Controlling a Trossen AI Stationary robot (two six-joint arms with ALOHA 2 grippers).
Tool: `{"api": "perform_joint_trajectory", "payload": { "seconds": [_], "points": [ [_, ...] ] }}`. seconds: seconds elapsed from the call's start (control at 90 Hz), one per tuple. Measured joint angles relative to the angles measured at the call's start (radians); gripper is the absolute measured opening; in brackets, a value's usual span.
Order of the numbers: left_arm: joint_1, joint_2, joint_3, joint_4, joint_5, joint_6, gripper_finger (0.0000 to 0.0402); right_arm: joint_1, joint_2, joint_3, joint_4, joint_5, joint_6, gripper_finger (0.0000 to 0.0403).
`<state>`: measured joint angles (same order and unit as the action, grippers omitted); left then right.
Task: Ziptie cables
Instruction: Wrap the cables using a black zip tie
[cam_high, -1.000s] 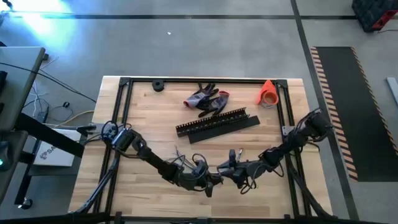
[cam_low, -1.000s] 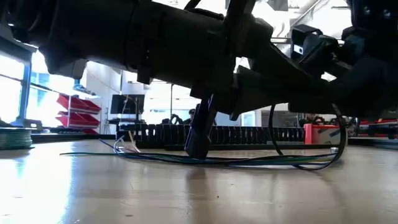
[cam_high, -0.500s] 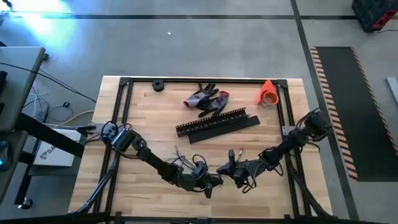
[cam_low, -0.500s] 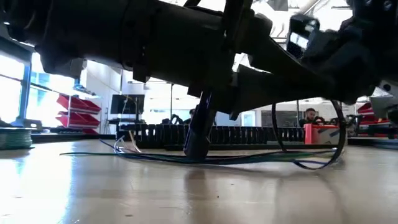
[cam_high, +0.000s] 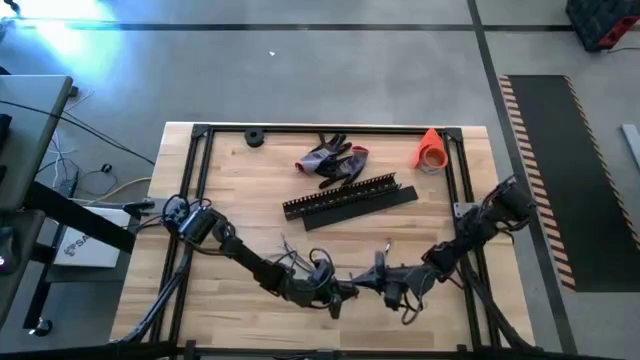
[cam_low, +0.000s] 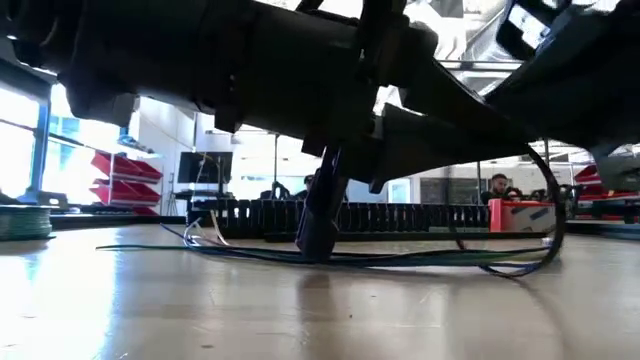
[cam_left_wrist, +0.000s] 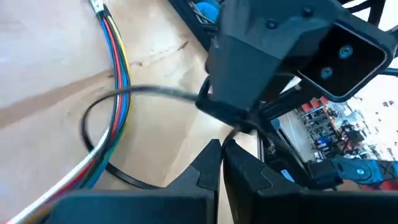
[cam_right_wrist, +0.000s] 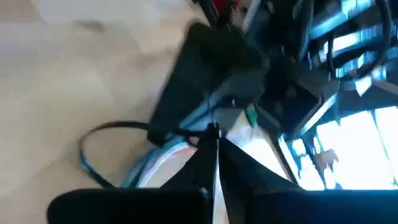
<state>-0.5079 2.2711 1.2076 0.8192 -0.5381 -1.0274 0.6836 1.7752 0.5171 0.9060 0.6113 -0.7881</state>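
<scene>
The cables (cam_left_wrist: 118, 68) are a flat bundle of coloured and white wires lying on the wooden table near its front middle (cam_high: 300, 264). A black zip tie (cam_left_wrist: 93, 121) loops around them. In the low view the loop stands up off the table (cam_low: 548, 235). My left gripper (cam_high: 335, 292) is shut, its fingers pointing down at the bundle (cam_low: 318, 238). My right gripper (cam_high: 386, 284), also shut, is just to its right, at the tie's other end (cam_left_wrist: 206, 102). My left gripper comes down slanting from the left, and its shut tips (cam_left_wrist: 221, 149) are at the table. The tie's lower run (cam_left_wrist: 155, 185) leads in under its finger, which hides the place of contact. My right gripper pinches the tie's upper run (cam_left_wrist: 186, 96) between its shut fingertips (cam_right_wrist: 214, 134), coming from the table's right. That run stretches from its tips to the loop, above the wires.
Long black slotted strips (cam_high: 350, 203) lie across the table's middle. Grey-and-red gloves (cam_high: 332, 160), an orange cone-shaped piece (cam_high: 430, 150) and a black roll (cam_high: 254, 138) sit near the far edge. Black frame rails (cam_high: 196, 200) run along both sides.
My right gripper has moved a little toward the table's near and right edges, taking its end of the zip tie with it. In the low view the loop has shifted to the right. My left gripper has stayed in place on the table.
</scene>
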Motion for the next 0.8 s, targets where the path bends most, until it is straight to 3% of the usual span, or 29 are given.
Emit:
{"api": "perform_joint_trajectory", "payload": {
  "seconds": [0.111, 0.267, 0.478, 0.622, 0.8],
  "points": [
    [0.000, 0.000, 0.000, -0.009, -0.031, 0.014, 0.0000, -0.003, -0.026, 0.000, -0.065, 0.086, 0.057, 0.0028],
    [0.000, 0.000, 0.001, -0.010, -0.072, 0.062, 0.0000, 0.030, -0.149, 0.000, -0.290, 0.094, 0.274, 0.0109],
    [0.009, 0.000, 0.078, -0.139, -0.150, 0.194, 0.0000, 0.057, -0.331, 0.000, -0.579, 0.037, 0.885, 0.0207],
    [0.028, 0.000, 0.156, -0.352, -0.173, 0.220, 0.0000, 0.059, -0.360, 0.000, -0.633, 0.010, 1.224, 0.0226],
    [0.033, 0.001, 0.182, -0.467, -0.215, 0.246, 0.0000, 0.059, -0.334, 0.000, -0.639, -0.019, 1.406, 0.0220]
  ]
}}
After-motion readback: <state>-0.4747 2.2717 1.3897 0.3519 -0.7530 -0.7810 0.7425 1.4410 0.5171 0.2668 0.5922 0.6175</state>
